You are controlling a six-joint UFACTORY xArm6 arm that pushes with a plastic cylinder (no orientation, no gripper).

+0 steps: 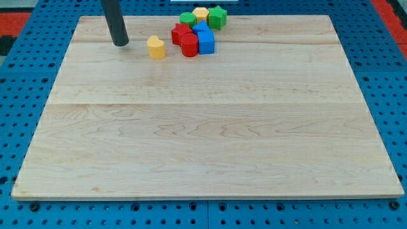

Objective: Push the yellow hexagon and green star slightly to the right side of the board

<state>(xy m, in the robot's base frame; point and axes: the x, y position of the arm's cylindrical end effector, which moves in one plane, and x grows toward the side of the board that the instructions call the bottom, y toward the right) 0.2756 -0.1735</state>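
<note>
Beside my tip (pixel 120 44), yellow heart (pixel 156 47) on wood-grain board (pixel 210 140).

My tip (pixel 120 44) stands left of the heart block (pixel 156 47), apart.

The bench (pixel 210 140) is pale wood with a smooth matt finish and visible grain, lying on a blue perforated base (pixel 388 76). My tip (pixel 120 44) ends a dark, matt rod. To its right, the yellow hexagon (pixel 201 14), green star (pixel 217 17) and yellow heart (pixel 156 47) look smooth and painted.
</note>
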